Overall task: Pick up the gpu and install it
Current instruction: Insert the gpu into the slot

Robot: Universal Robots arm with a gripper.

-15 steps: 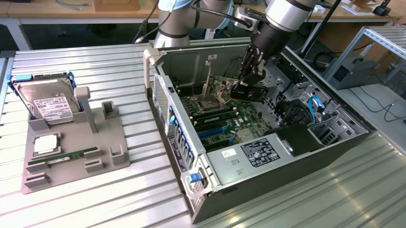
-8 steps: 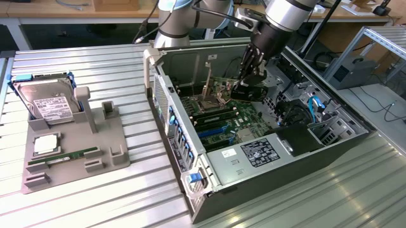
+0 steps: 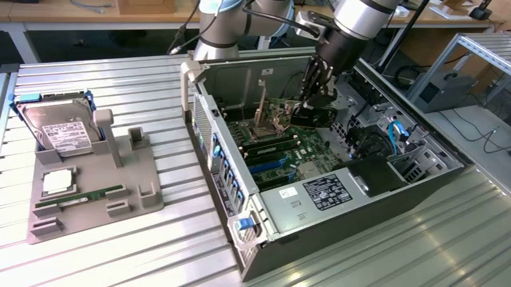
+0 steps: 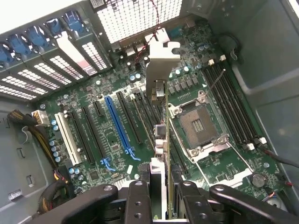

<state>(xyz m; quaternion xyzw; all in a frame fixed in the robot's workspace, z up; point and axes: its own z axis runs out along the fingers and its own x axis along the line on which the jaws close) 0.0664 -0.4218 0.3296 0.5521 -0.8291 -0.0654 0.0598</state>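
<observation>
While I watch the exterior view, my gripper (image 3: 313,98) hangs inside the open computer case (image 3: 343,197), clamped on the gpu (image 3: 310,115). On the wrist view, its fingers (image 4: 139,198) pinch the gpu (image 4: 159,84) edge-on over the motherboard (image 4: 112,140).

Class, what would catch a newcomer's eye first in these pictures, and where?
An open computer case lies on the metal table, the robot arm reaching into it. Its gripper holds a graphics card edge-on over the green motherboard. At the exterior view's left, a hard drive stands in a grey holder.
</observation>
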